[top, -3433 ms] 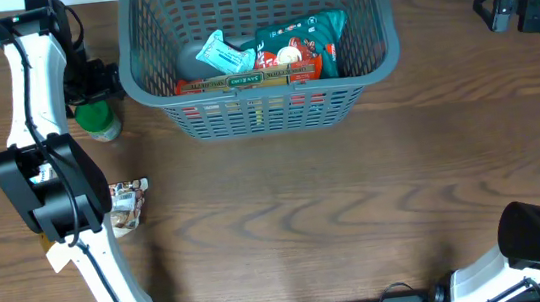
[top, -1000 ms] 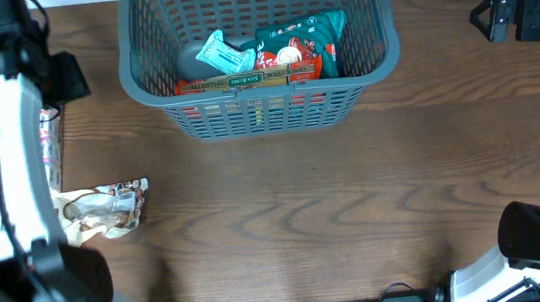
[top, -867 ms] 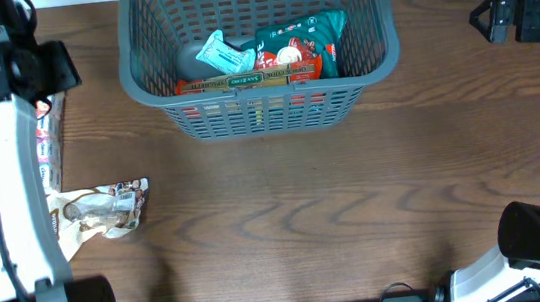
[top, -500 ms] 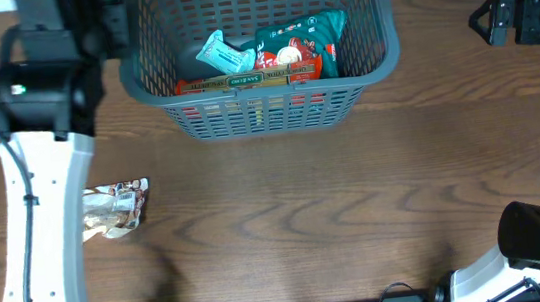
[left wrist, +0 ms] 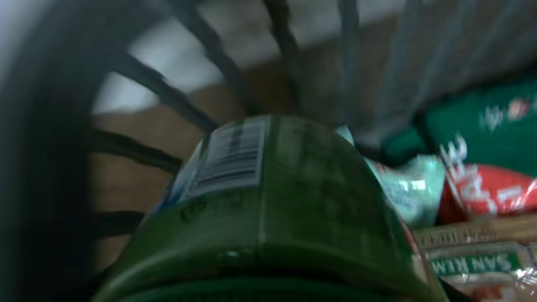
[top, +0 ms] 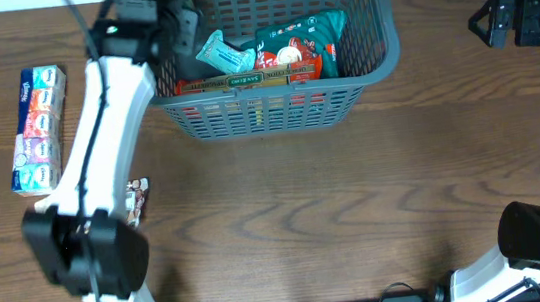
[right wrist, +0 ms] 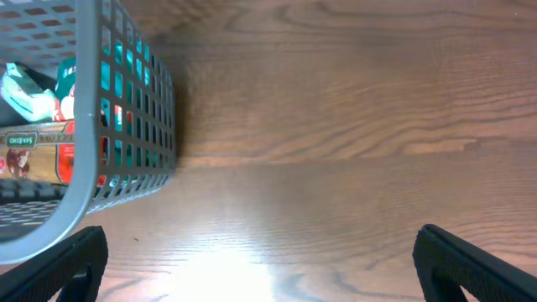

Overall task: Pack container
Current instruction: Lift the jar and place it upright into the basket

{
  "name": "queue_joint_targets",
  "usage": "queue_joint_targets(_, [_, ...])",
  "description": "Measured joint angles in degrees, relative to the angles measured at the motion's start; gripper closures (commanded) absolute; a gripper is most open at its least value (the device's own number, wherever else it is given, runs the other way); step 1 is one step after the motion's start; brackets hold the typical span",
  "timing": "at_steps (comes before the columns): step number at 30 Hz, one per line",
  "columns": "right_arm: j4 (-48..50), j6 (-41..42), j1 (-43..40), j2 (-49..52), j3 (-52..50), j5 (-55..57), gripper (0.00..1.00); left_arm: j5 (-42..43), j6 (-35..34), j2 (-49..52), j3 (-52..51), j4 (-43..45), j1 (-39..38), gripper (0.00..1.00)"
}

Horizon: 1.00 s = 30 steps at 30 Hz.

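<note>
So the left tool (top: 178,22) is over the left rim of the basket (top: 266,113), pinching a green can (left wrist: 268,210) that fills its wrist view. That basket sits at the far middle of the worktop (top: 357,212) with snack packets (top: 290,53) inside. The right tool (top: 487,18) hangs off to the right, fingers spread wide, gripping nothing. A tissue pack (top: 38,125) lies far left.

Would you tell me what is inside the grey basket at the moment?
In the basket: a light teal packet, a green-and-red bag, flat labelled packs, and a green canister in the left gripper. The left arm hides the basket's left corner.
</note>
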Motion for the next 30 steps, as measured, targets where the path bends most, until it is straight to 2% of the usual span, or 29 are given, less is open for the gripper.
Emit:
queue_joint_targets(12, [0.0,-0.02,0.0,0.0,0.0,0.0,0.01,1.84,-1.49,7.37,0.0,-3.28,-0.17,0.94])
queue_joint_targets(13, [-0.02,-0.02,0.0,0.0,0.0,0.0,0.01,1.95,-1.49,7.56,0.0,-3.45,-0.17,0.89])
queue_joint_targets(15, [-0.04,-0.02,0.0,0.0,0.0,0.0,0.01,2.01,-1.49,7.67,0.0,-3.54,-0.17,0.51])
queue_joint_targets(17, [-0.15,-0.04,0.0,0.0,0.0,0.0,0.01,2.14,-1.49,7.67,0.0,-3.54,-0.17,0.37])
queue_joint_targets(19, [-0.33,-0.04,0.0,0.0,0.0,0.0,0.01,2.19,-1.4,7.67,0.0,-3.69,-0.17,0.17])
queue_joint_targets(20, [-0.39,-0.04,0.0,0.0,0.0,0.0,0.01,2.4,-1.7,7.67,0.0,-3.91,-0.2,0.12])
queue_joint_targets(24, [-0.46,-0.07,0.0,0.0,0.0,0.0,0.01,3.02,-1.88,7.67,0.0,-4.17,-1.01,0.01])
queue_joint_targets(30, [-0.46,-0.61,0.0,0.0,0.0,0.0,0.01,3.65,-1.46,7.67,0.02,-7.32,-1.09,0.01])
